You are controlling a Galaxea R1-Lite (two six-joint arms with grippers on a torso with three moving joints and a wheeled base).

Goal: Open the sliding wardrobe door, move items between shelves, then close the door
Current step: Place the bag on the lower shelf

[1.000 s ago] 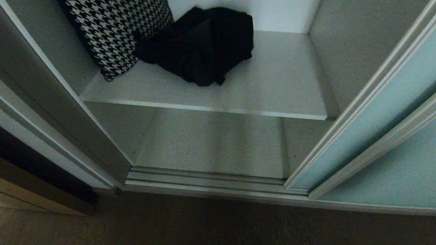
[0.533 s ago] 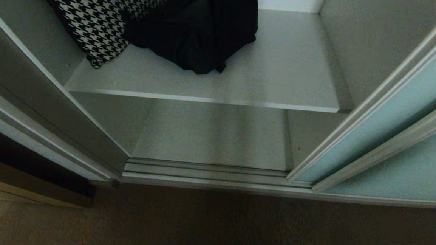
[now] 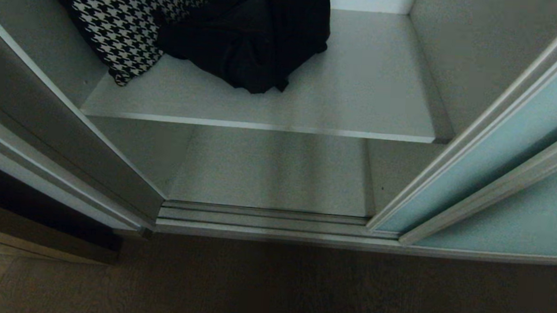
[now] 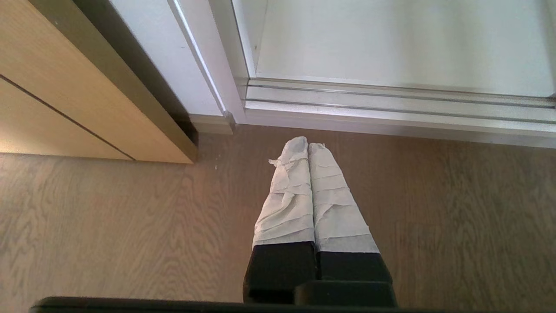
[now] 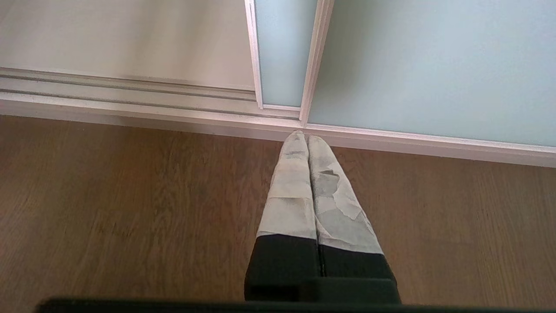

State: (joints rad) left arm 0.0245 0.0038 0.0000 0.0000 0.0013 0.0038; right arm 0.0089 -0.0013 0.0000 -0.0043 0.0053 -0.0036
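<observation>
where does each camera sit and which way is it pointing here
Head view: high on the robot, facing forward and down into the open wardrobe at the crumpled black garment on the pale grey upper shelf; no arm shows.
Left wrist view: behind the shut left hand, aimed down at the brown wood-grain floor.
Right wrist view: behind the shut right hand, facing the frosted blue-green glass sliding door.
Shared: all three show the silver metal bottom track.

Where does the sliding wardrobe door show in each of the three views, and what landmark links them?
Head view: sliding wardrobe door at right, slid open.
Left wrist view: not in it.
Right wrist view: sliding wardrobe door, upper middle, above the shut right gripper.
Shared landmark: bottom track.
</observation>
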